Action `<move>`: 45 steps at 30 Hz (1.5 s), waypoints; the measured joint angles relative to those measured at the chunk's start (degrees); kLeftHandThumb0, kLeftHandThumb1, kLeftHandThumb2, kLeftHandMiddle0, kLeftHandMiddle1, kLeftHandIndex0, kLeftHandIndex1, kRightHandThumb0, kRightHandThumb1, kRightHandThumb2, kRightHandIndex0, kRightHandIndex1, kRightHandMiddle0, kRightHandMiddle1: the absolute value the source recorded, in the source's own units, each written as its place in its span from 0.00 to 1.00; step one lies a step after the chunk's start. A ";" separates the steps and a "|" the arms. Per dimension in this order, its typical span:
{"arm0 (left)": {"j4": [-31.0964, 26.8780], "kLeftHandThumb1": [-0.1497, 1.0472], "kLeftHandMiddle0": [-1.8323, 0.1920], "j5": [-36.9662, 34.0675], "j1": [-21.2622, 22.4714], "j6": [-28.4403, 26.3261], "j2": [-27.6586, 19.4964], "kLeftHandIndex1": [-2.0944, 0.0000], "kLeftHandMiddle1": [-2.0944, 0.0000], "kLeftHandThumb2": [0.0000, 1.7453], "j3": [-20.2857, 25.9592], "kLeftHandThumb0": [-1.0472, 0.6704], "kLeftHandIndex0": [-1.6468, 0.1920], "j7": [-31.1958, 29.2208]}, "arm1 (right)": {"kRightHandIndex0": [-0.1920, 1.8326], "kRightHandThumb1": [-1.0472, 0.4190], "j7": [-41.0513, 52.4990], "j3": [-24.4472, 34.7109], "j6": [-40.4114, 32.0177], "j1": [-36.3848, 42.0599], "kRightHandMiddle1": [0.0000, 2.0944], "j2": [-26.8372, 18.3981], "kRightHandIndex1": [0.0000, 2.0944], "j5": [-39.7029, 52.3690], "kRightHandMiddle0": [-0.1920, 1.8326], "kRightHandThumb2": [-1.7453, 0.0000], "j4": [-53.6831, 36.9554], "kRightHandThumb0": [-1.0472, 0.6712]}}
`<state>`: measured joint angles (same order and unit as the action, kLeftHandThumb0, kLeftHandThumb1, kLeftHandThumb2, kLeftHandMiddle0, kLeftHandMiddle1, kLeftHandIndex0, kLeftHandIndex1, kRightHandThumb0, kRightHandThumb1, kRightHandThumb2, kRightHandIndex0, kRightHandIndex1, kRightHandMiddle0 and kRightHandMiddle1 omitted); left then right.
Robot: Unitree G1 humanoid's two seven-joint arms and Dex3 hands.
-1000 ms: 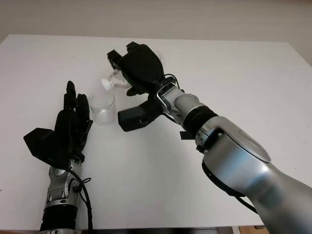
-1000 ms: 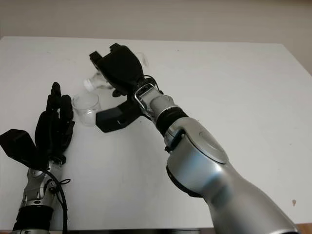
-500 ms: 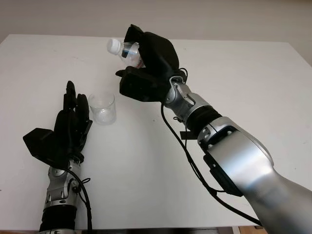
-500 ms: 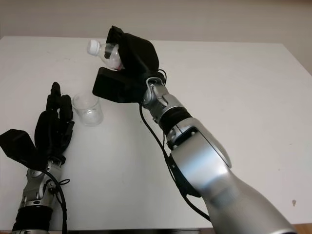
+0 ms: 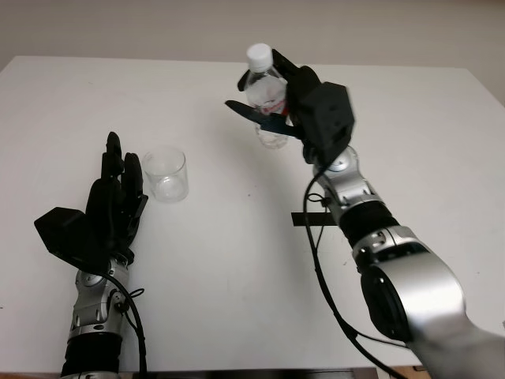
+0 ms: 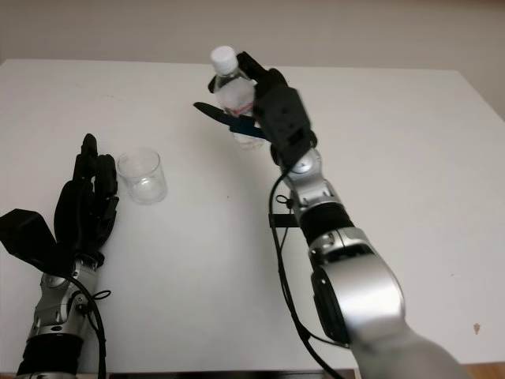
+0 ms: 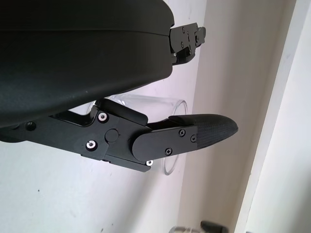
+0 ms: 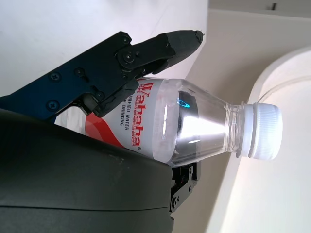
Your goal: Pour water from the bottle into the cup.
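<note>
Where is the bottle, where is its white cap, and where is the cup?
bottle (image 5: 271, 99), left eye view, on its labelled body.
white cap (image 8: 261, 132), right wrist view, on the cap's ribbed side.
cup (image 6: 140, 177), right eye view, on its clear wall.

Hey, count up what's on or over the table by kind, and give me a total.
Bottles: 1, the bottle, held upright by the right hand.
Cups: 1, the cup, beside the open left hand.
Total: 2.

This looks like a lab or test room rather than a home. A plain white surface (image 5: 442, 142) stands against a bare pale wall (image 5: 158, 24). Cables run loose along the robot's arms.
</note>
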<state>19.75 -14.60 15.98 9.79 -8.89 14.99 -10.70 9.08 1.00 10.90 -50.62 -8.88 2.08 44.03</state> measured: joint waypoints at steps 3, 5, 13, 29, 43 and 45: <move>0.13 1.00 0.99 -0.02 0.00 -0.15 -0.01 0.97 0.98 0.32 -0.02 0.22 0.99 -0.42 | 0.80 0.00 2.55 2.24 -8.41 6.70 1.00 -0.90 1.00 4.23 0.63 0.78 -11.75 0.38; 0.12 1.00 0.99 -0.27 0.00 -0.70 -0.02 0.97 0.98 0.32 -0.02 0.22 0.99 -0.64 | 0.80 0.00 3.09 3.41 -14.04 10.68 1.00 -1.25 1.00 6.27 0.62 0.78 -19.37 0.38; 0.07 1.00 1.00 -0.45 -0.19 -2.08 -0.17 0.98 0.98 0.32 -0.07 0.21 0.99 -1.45 | 0.80 0.00 3.02 5.56 -27.94 20.07 1.00 -3.36 1.00 9.19 0.63 0.77 -39.25 0.38; -0.30 1.00 1.00 -0.53 -0.38 -2.82 -0.48 0.98 0.98 0.33 -0.02 0.21 1.00 -1.55 | 0.86 0.00 0.22 3.37 -32.28 23.47 1.00 -3.32 1.00 4.45 0.68 0.77 -39.88 0.37; -1.51 1.00 1.00 -0.44 -1.51 -3.03 -0.61 0.98 0.98 0.32 0.02 0.20 1.00 -1.40 | 0.85 0.00 -1.03 3.41 -29.54 26.65 1.00 -2.21 1.00 3.46 0.68 0.76 -36.58 0.38; -1.67 1.00 1.00 -0.47 -1.69 -3.05 -0.65 0.98 0.98 0.32 0.04 0.20 1.00 -1.44 | 0.85 0.00 -1.62 3.61 -29.83 27.92 1.00 -1.82 1.00 3.70 0.67 0.75 -37.62 0.38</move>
<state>18.08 -15.07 14.29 6.74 -9.54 15.04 -12.14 7.46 4.61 -18.93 -22.70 -10.70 5.78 6.41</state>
